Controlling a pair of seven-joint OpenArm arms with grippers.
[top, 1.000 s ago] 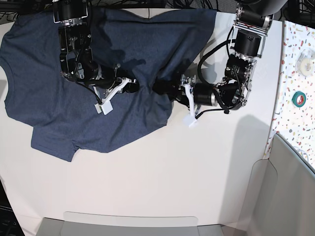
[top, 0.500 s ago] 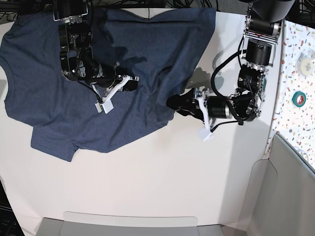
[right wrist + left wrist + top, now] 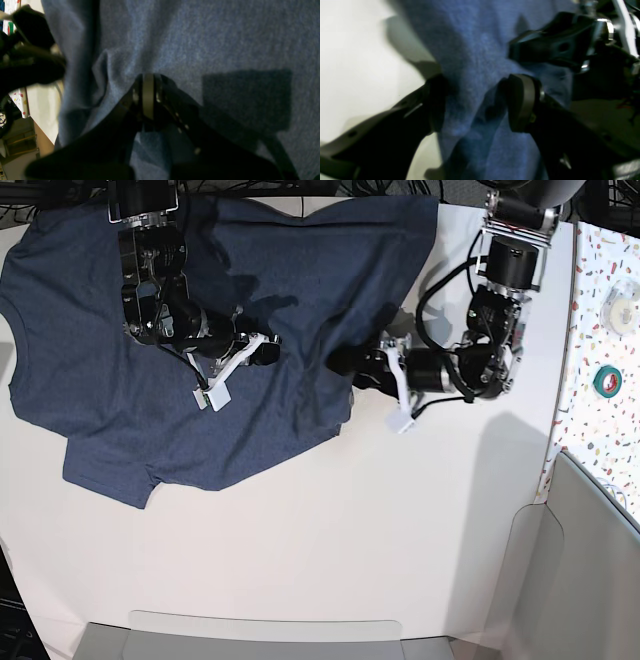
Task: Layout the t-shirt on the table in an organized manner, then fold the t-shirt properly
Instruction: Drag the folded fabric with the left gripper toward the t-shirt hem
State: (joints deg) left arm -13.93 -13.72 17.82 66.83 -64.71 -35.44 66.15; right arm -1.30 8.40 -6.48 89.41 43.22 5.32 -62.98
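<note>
Spreading wide, the left claw (image 3: 475,102) straddles a raised ridge of the t-shirt (image 3: 480,50): in the left wrist view its two dark fingers (image 3: 520,102) stand apart on either side of the blue cloth, which runs up between them, though the blur hides whether the pads actually press it. The right claw (image 3: 148,96) is fully closed, its pads meeting in a thin line over the cloth in the right wrist view; whether any fabric is pinched between them cannot be told.

No container holding anything appears; a roll of green tape (image 3: 607,380) lies on the speckled surface (image 3: 600,310) at the far right.

The base view alone gives the layout: the t-shirt lies rumpled over the far left part of the white tabletop (image 3: 350,540), one sleeve pointing toward the near left, its right edge bunched where the left claw reaches in at the hem. The right claw sits over the middle of the shirt. The wrist views alone show the cloth's heathered weave and the fold between the open fingers.
</note>
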